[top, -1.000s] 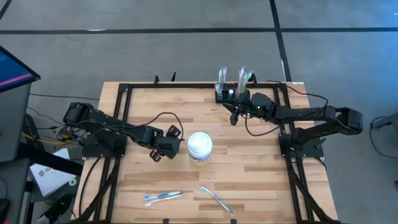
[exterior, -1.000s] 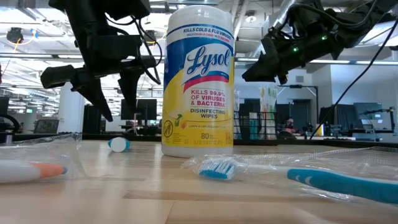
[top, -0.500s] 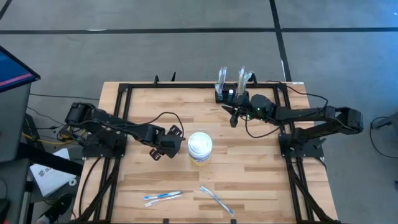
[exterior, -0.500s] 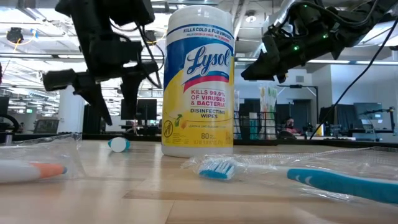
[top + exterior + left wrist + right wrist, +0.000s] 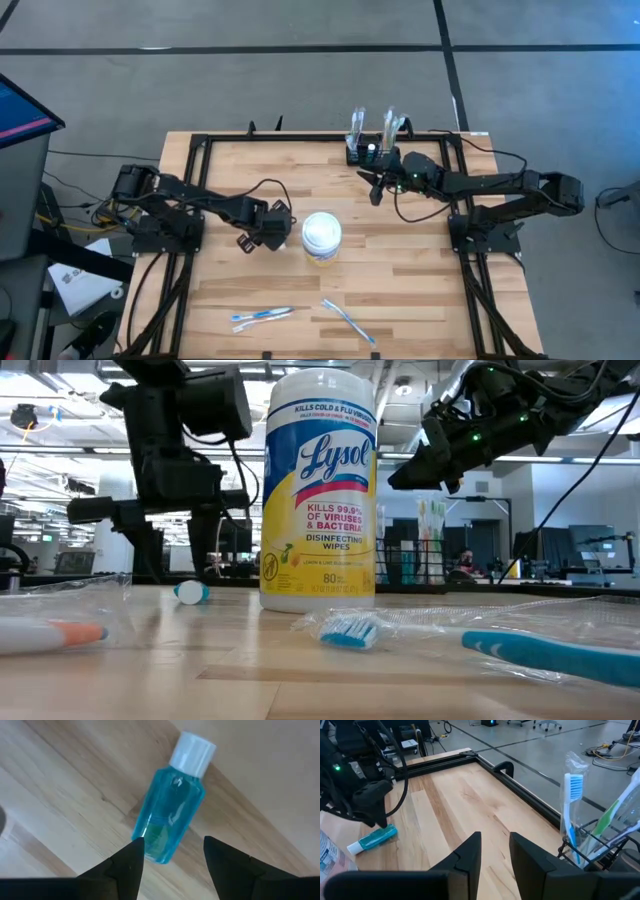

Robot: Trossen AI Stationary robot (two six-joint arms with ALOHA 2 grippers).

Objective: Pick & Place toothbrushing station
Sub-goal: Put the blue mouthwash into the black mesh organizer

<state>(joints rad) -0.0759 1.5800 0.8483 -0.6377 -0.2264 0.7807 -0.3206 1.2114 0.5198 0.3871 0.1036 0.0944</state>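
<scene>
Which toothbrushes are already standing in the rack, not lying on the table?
The wrapped ones upright in the black rack at the far edge; the other two toothbrushes lie flat at the near edge.

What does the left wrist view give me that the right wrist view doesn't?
Only the left wrist view shows up close the left end effector, open, hovering over the blue bottle.

Only the right wrist view shows the black rack holding wrapped toothbrushes, the table frame, and the right end effector above bare wood.

Both show the blue bottle lying on the wooden table.
</scene>
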